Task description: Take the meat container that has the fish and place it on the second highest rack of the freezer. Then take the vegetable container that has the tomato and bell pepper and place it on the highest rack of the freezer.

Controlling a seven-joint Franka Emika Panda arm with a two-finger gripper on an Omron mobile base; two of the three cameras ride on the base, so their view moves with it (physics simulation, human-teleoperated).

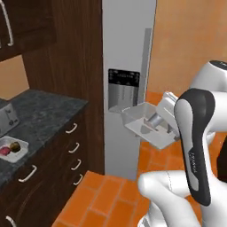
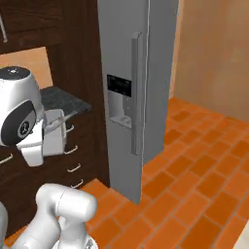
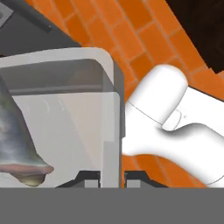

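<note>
Dark wood cabinets and an orange brick floor frame the left base view, where the tall grey freezer [image 1: 126, 57] stands with its door open and its black dispenser panel [image 1: 123, 77] facing the robot. Held up in front of that door is the meat container [image 1: 148, 124], a clear, thin-walled tray with the silvery fish [image 1: 155, 119] lying loose inside; the gripper [image 1: 167, 129] meets its near rim. On the grey stone desk [image 1: 40, 108] at the lower left sits the vegetable container [image 1: 12, 148] with the red tomato [image 1: 5, 150] and the darker bell pepper [image 1: 16, 146], well apart from the arm. From the right base view the freezer [image 2: 129, 73] shows its long bar handle [image 2: 136, 92], already opened, and the meat container [image 2: 54, 131] hangs close against the arm's head, near the drawers. Seen from the hand view, the jaws are clamped on the side wall of the meat container [image 3: 61, 109], the wall passing between the two dark tips, with the fish [image 3: 17, 140] at the left of the tray. My judgement: the tray is light and stiff but smooth, so a rim pinch lets it pivot, and the fish can slide if it tips; keeping it level matters, and the rim close to a corner looks the firmest hold.
</note>
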